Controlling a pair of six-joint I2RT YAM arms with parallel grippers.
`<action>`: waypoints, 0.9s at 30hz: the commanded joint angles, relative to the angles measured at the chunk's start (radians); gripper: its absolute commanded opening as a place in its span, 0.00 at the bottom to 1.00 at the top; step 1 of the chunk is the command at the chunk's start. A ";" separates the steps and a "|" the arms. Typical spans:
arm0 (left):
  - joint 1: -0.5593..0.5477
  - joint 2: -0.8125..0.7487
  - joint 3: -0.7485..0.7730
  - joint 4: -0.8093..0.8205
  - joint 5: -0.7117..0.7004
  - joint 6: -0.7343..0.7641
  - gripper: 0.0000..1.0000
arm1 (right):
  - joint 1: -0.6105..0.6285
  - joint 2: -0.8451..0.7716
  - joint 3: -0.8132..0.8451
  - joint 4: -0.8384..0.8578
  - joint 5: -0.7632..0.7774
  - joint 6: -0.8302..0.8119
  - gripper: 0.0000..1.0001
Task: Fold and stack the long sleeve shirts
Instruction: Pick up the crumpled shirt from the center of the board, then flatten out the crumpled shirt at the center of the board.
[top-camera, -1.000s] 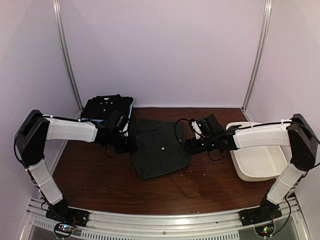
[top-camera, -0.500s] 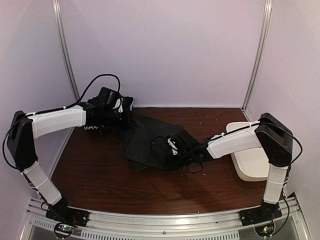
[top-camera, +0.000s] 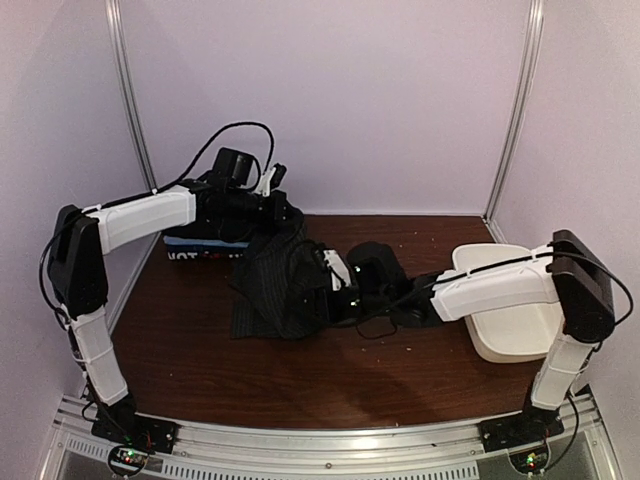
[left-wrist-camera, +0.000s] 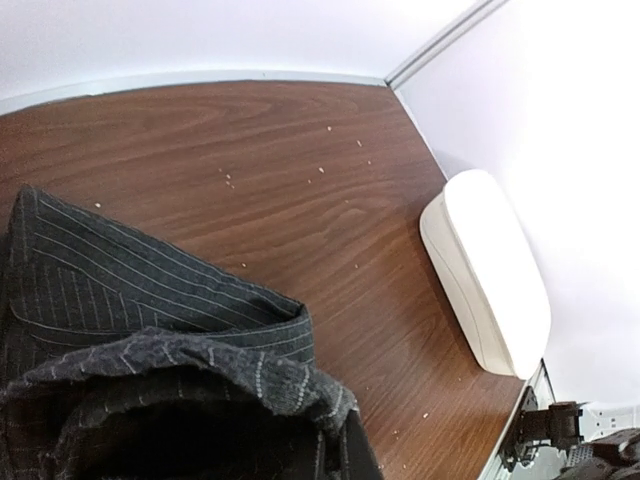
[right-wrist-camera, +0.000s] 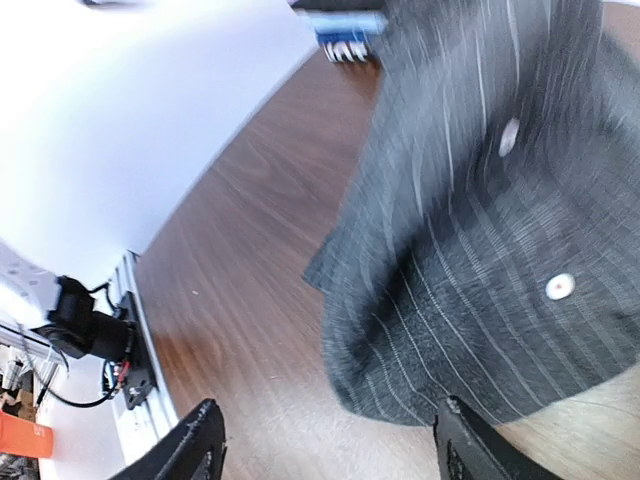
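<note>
Pinstriped shirt (top-camera: 285, 285), lately flat, now hangs beside the stack (top-camera: 190, 240) from the clamped left tool (top-camera: 278, 212); the right tool (right-wrist-camera: 328, 425) gapes, seemingly empty.

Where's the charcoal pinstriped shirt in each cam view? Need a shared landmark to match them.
Top external: charcoal pinstriped cloth shirt, bunched, left of centre.
Left wrist: it fills the lower left corner.
Right wrist: it covers the right half, white buttons showing.
Shared landmark: the brown wooden table, under the shirt in all three views.
</note>
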 joint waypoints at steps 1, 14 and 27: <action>-0.011 0.028 0.025 0.031 0.144 0.064 0.00 | -0.006 -0.240 -0.116 0.097 0.095 -0.037 0.77; -0.324 0.060 -0.011 -0.005 0.305 0.136 0.00 | -0.059 -0.709 -0.219 -0.228 0.719 -0.038 0.85; -0.567 -0.048 -0.163 -0.072 0.115 0.147 0.59 | -0.095 -0.765 -0.250 -0.362 0.785 -0.070 0.88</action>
